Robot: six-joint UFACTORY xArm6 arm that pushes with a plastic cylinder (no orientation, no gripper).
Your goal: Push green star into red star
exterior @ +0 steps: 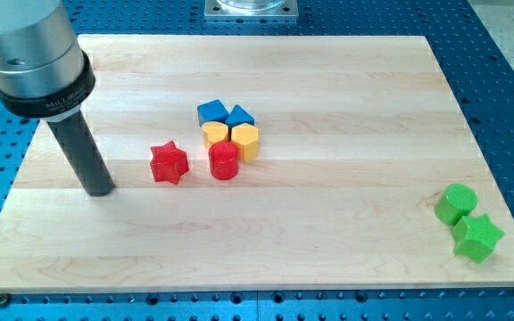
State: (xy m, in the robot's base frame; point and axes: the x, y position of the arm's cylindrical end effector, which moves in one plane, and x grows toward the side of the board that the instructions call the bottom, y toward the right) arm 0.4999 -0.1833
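Note:
The green star (477,237) lies near the board's bottom right corner, touching a green cylinder (456,203) just above and left of it. The red star (169,163) lies left of the board's middle. My tip (102,190) rests on the board to the left of the red star, a short gap away, and far from the green star across the board.
A tight cluster sits right of the red star: a red cylinder (224,161), a yellow hexagon (244,141), a yellow block (215,135), and two blue blocks (212,112) (240,116). The wooden board (328,80) lies on a blue perforated table.

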